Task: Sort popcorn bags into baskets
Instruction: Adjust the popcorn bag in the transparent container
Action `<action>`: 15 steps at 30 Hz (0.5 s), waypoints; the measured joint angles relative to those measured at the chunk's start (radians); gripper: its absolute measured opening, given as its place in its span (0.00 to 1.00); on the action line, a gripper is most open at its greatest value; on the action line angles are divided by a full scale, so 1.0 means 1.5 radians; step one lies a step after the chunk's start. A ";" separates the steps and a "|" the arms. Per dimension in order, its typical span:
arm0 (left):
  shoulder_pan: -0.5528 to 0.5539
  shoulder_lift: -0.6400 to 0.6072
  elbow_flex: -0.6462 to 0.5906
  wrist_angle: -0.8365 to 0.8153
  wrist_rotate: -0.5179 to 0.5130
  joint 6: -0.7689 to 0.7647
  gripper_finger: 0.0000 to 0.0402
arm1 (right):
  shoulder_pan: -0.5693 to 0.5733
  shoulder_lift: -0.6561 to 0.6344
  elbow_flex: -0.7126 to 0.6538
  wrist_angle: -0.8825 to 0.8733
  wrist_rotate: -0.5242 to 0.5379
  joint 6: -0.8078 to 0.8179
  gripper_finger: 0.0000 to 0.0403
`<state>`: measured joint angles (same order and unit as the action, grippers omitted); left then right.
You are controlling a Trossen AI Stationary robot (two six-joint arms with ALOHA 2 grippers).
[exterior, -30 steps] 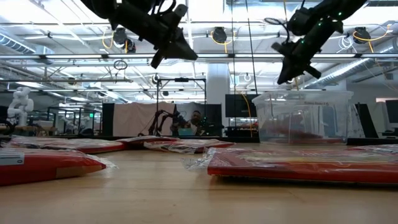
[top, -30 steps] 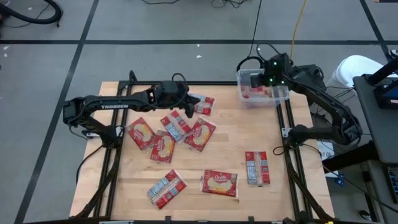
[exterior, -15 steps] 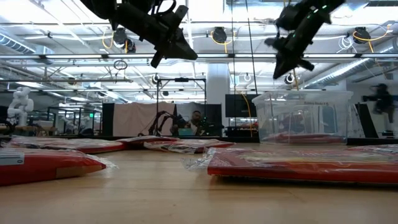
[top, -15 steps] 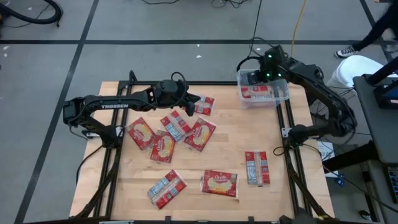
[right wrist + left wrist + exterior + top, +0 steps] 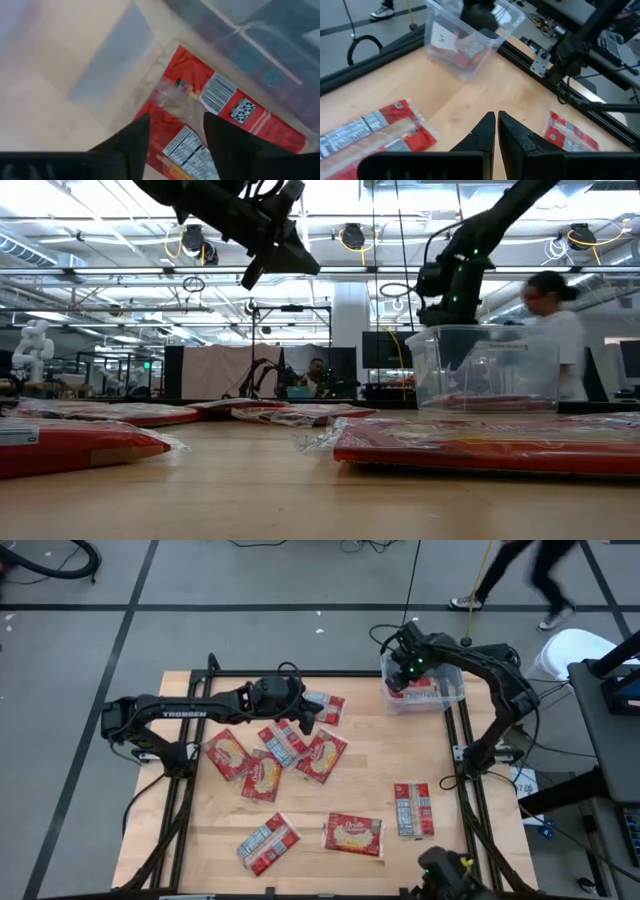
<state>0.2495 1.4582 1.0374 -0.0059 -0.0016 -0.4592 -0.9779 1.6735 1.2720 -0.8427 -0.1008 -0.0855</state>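
Note:
Several red popcorn bags lie flat on the wooden table: a cluster at the left middle (image 5: 283, 743), one farther back (image 5: 325, 707), and three near the front (image 5: 353, 834). The clear basket (image 5: 447, 692) stands at the far right corner with a bag (image 5: 220, 125) lying flat inside it. My right gripper (image 5: 400, 667) hovers open over the basket's left end, its fingers (image 5: 132, 142) above that bag and clear of it. My left gripper (image 5: 303, 720) hangs shut and empty above the cluster (image 5: 496, 131).
A person (image 5: 520, 565) walks on the floor beyond the far edge, also seen behind the basket (image 5: 555, 330). Black frame rails (image 5: 462, 755) run along the table's left and right sides. Bare wood lies between the cluster and the basket (image 5: 385, 750).
My right gripper has turned and come almost straight down at the basket's left end. A person has walked into view behind the table. The bags on the table have not moved.

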 joint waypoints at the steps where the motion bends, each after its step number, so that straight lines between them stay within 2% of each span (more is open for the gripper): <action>1: -0.006 0.000 0.000 0.000 -0.004 -0.002 0.06 | -0.002 0.008 0.000 -0.002 -0.002 -0.009 0.48; 7: -0.037 0.000 0.000 -0.010 -0.053 -0.028 0.07 | -0.010 0.029 -0.028 0.027 -0.001 -0.070 0.56; 15: -0.045 0.000 0.000 -0.015 -0.095 -0.029 0.07 | -0.012 0.033 -0.116 0.093 0.004 -0.124 0.57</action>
<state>0.1815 1.4585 1.0370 -0.0288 -0.1448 -0.5029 -0.9964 1.7226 1.0986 -0.7039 -0.0951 -0.2716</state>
